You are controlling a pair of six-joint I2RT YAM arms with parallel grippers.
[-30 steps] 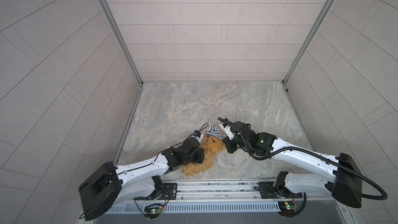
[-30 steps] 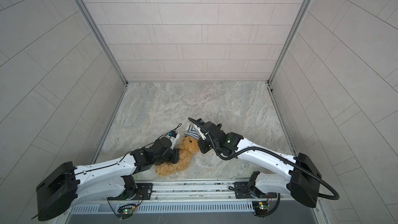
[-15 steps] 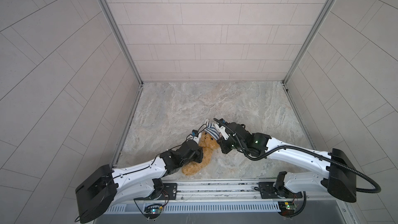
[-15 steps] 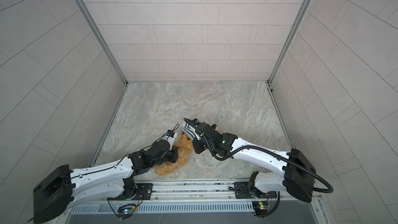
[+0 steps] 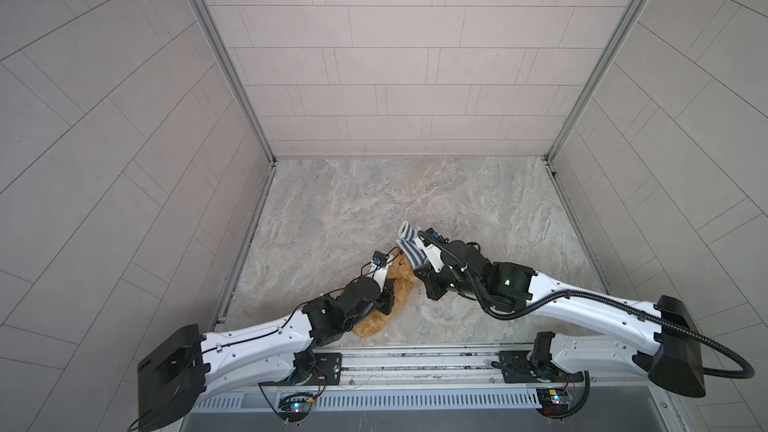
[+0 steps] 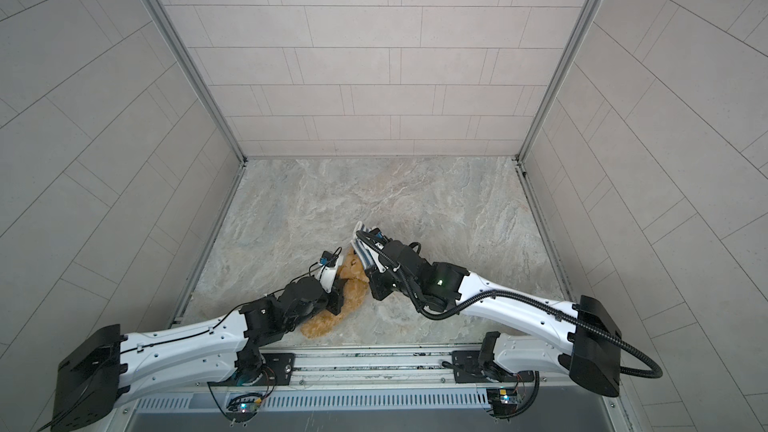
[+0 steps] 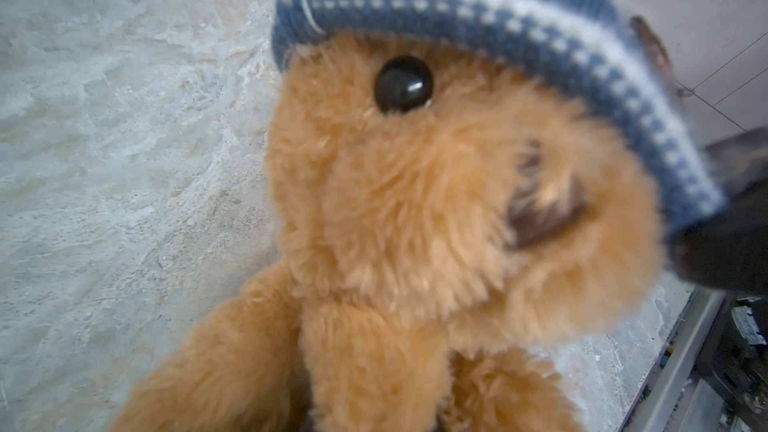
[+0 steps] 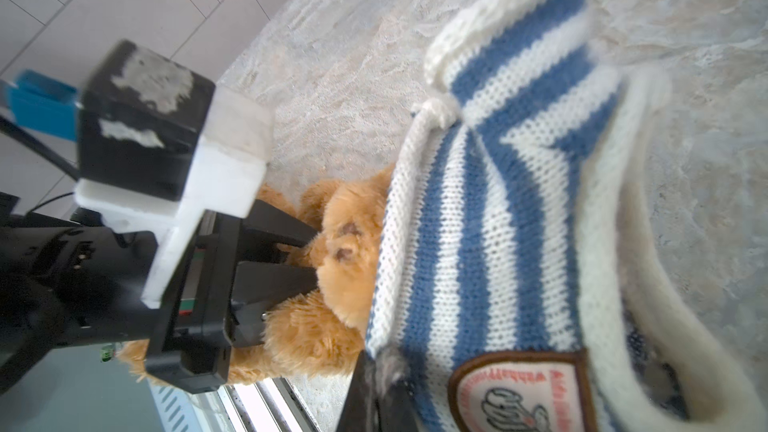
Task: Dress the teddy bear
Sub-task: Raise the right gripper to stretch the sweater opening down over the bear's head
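Dressing is beginning: left gripper point(image 8: 313, 255) is clamping fluffy golden-brown plush teddy bear point(image 7: 415, 222); right gripper point(image 8: 374, 371) is pinching blue-and-white striped knit shirt point(image 8: 498, 222) just above it, over bear's head; next probably needs pulling downward.

The teddy bear point(image 7: 415, 222) is golden brown with a shiny black eye point(image 7: 403, 84) and a dark brown nose point(image 7: 544, 209), the shirt point(image 8: 498, 222) has blue and white stripes, and the floor point(image 5: 374, 201) is swirly grey.
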